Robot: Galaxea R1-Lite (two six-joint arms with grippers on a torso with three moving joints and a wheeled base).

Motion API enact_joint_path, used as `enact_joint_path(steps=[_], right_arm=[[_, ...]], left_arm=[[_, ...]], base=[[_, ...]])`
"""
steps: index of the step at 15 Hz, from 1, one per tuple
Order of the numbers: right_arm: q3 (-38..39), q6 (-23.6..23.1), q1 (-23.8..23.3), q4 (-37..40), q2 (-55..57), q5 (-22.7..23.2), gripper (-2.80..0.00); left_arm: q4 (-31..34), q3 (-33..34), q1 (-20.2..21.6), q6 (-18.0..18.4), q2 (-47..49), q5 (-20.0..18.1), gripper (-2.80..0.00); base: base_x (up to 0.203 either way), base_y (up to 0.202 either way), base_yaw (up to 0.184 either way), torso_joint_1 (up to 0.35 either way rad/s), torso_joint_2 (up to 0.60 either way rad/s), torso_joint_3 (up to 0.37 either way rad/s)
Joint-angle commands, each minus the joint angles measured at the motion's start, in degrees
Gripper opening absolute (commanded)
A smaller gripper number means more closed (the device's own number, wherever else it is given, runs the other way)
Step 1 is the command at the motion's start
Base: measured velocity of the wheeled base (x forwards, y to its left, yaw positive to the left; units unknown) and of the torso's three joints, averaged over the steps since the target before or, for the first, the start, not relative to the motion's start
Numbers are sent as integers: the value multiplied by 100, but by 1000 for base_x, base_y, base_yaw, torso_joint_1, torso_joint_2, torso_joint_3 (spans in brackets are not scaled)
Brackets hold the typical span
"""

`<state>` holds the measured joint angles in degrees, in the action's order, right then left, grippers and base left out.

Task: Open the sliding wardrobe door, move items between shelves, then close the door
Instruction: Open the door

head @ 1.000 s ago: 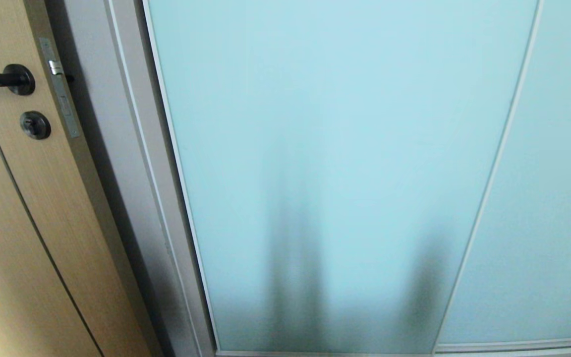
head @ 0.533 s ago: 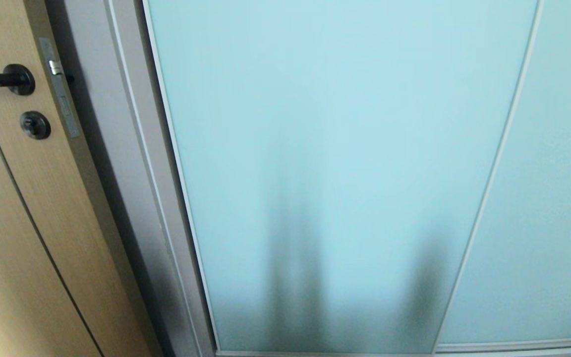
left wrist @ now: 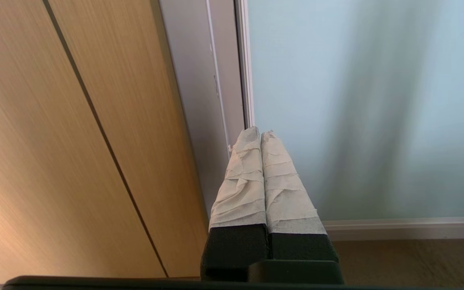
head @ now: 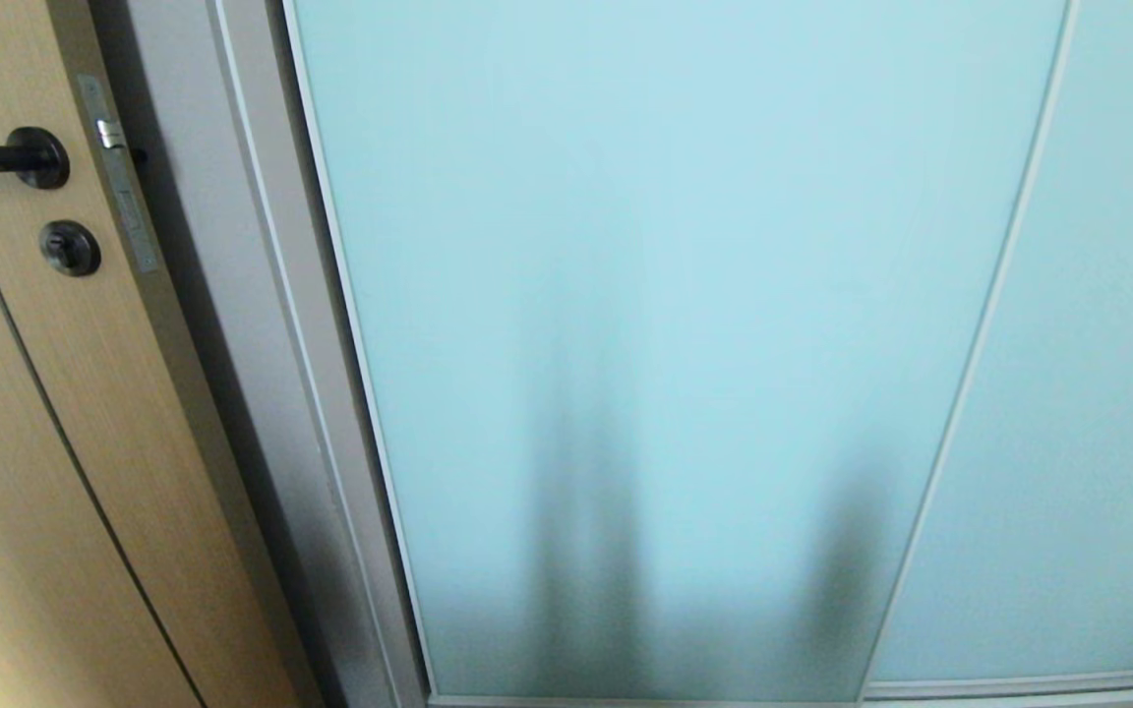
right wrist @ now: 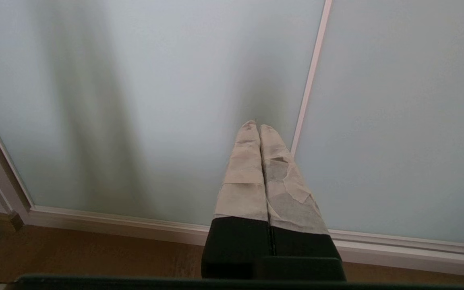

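The sliding wardrobe door (head: pixel 665 324) is a frosted pale blue-green glass panel with a thin silver frame. It fills most of the head view and stands closed, hiding the shelves and the items behind it. Neither arm shows in the head view; only two dark shadows lie low on the glass. My left gripper (left wrist: pixel 259 133) is shut and empty, with its taped fingers (left wrist: pixel 284 189) pointing at the door's left frame edge (left wrist: pixel 248 80). My right gripper (right wrist: pixel 257 125) is shut and empty too, facing the same glass (right wrist: pixel 155 100) near the thin frame strip (right wrist: pixel 308 88) between the two panels.
A second frosted panel (head: pixel 1098 393) lies to the right. Left of the wardrobe stands a grey jamb (head: pixel 262 324), then a light wood door (head: pixel 26 413) with a dark lever handle (head: pixel 26 157) and lock (head: pixel 68 247). A pale bottom rail (right wrist: pixel 107 227) meets wooden floor (right wrist: pixel 75 253).
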<state>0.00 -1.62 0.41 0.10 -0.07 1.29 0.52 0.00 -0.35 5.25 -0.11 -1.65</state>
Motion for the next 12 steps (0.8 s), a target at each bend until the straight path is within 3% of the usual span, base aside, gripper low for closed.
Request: enact_joint_path(steps=[1, 12], right_arm=[[9, -5, 2, -1, -10, 3, -280], [8, -5, 2, -1, -10, 3, -280]], left_arm=[[0, 9, 0, 2, 11, -2, -280], [0, 9, 0, 2, 11, -2, -280]], base=[[0, 0, 0, 0, 0, 0], [0, 0, 0, 0, 0, 0]])
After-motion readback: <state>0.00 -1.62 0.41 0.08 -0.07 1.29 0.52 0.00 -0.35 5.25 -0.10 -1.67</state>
